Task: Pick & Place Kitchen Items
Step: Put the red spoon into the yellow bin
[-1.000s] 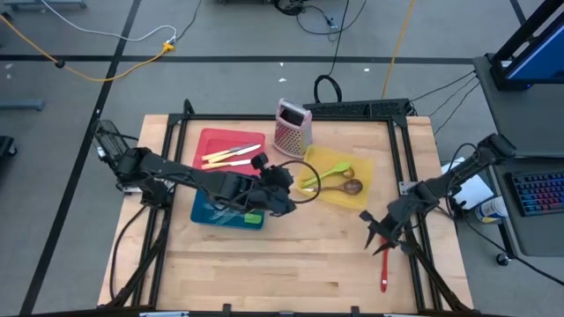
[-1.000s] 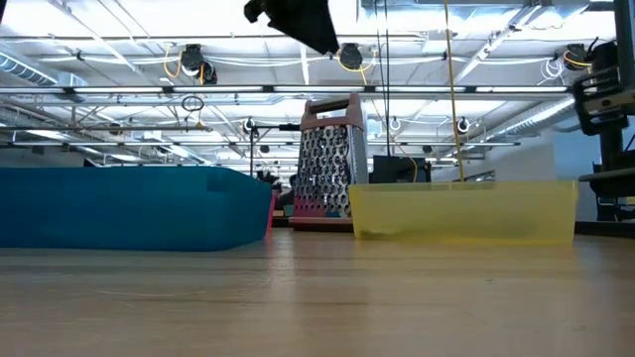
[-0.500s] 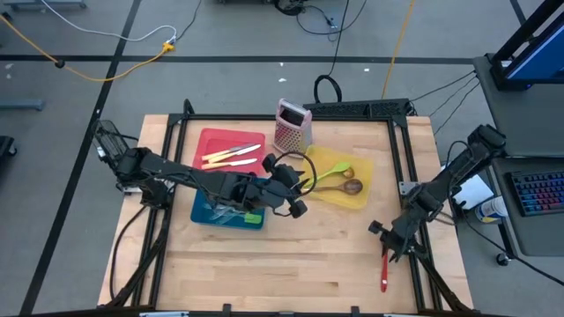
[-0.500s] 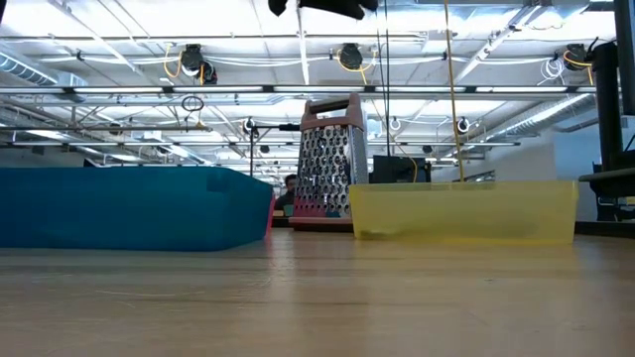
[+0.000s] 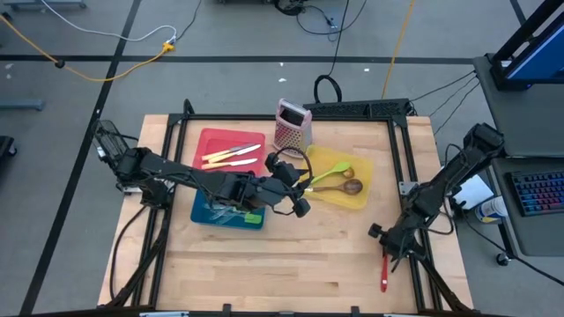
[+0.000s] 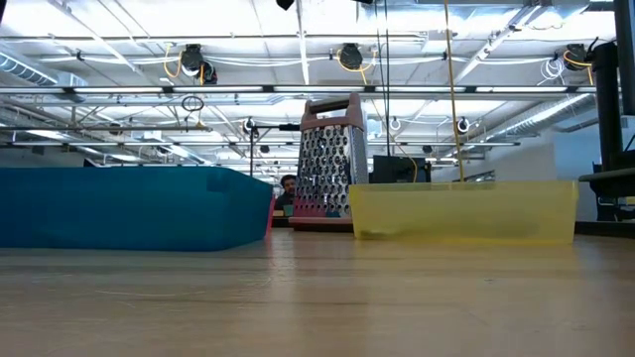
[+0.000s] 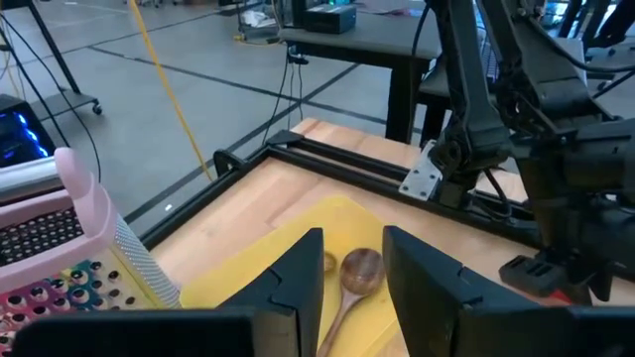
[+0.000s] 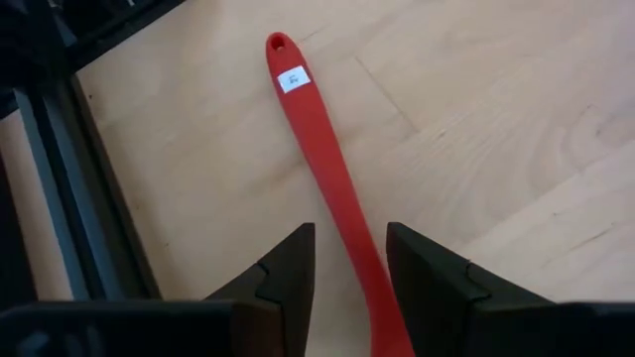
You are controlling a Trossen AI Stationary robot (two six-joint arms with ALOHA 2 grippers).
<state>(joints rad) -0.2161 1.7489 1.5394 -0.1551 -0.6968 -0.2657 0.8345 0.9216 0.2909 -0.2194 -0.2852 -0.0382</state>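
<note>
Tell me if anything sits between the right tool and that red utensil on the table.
Nothing visible does. The right tool hangs open directly over the red utensil, its handle running between the fingers, with only bare wooden table around it.

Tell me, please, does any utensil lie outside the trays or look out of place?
Yes. One red utensil lies alone on the bare wooden table near its right edge, while the other utensils sit in the red tray, blue tray and yellow tray. The right gripper is open over its handle.
</note>
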